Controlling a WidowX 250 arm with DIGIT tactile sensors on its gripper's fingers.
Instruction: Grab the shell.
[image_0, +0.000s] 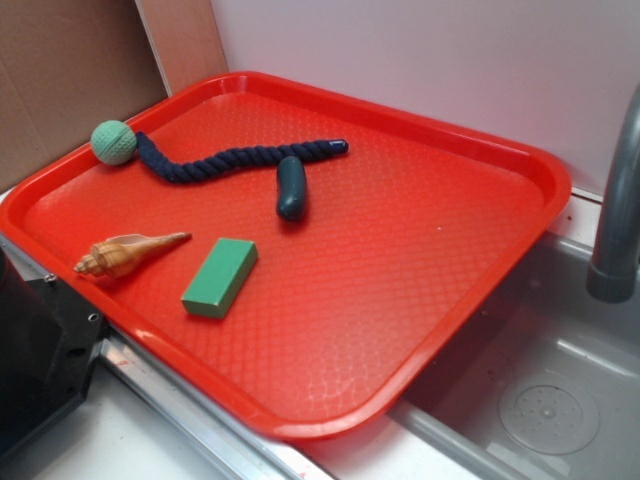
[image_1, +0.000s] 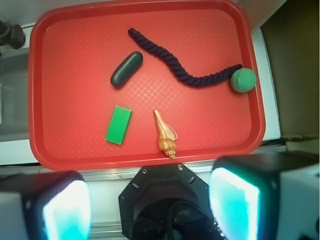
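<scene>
The shell (image_0: 128, 253) is tan-orange with a knobbly end and a long thin point, lying on the red tray (image_0: 420, 250) near its front left rim. In the wrist view the shell (image_1: 165, 135) lies near the tray's (image_1: 75, 160) lower rim, point facing away from me. My gripper (image_1: 150, 202) hangs high above, over the robot base outside the tray's rim. It is open, its two pale pads (image_1: 66, 210) wide apart with nothing between them. The gripper does not show in the exterior view.
A green block (image_0: 220, 276) lies just right of the shell. A dark green oblong piece (image_0: 291, 186) and a navy rope (image_0: 235, 162) with a green ball (image_0: 113, 141) lie farther back. The black robot base (image_0: 40, 350) is front left; a sink and faucet (image_0: 622, 200) are right.
</scene>
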